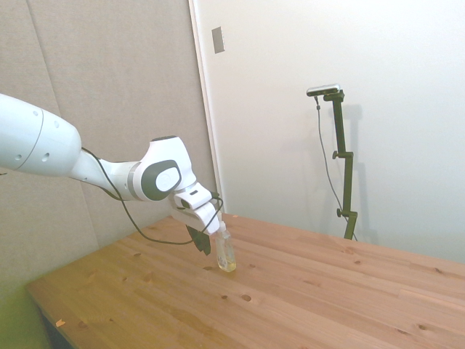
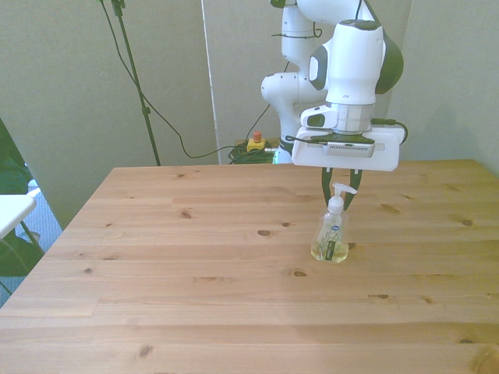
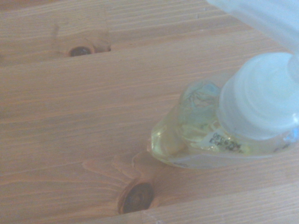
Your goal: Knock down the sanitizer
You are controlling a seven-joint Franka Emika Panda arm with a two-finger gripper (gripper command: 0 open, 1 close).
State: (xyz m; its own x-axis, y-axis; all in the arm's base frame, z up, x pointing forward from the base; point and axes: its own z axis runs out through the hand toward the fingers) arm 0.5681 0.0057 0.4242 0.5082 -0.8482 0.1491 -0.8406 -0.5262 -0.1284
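The sanitizer [image 2: 330, 238] is a small clear bottle of yellowish liquid with a white pump top. It stands on its base on the wooden table [image 2: 195, 265], right of the middle in the front view. My gripper [image 2: 337, 202] hangs just behind it, open, with both dark fingers behind the pump head. In the side view the gripper [image 1: 209, 243] sits at the top of the bottle [image 1: 226, 254], which looks slightly tilted. The wrist view shows the sanitizer [image 3: 219, 126] from above at close range, its cap blurred.
Bare wood planks with dark knots [image 2: 265, 232] surround the bottle on all sides. Behind the far table edge, cables and a red-and-yellow button box [image 2: 255, 142] lie by my base. A white surface edge [image 2: 12, 209] pokes in at the front view's left.
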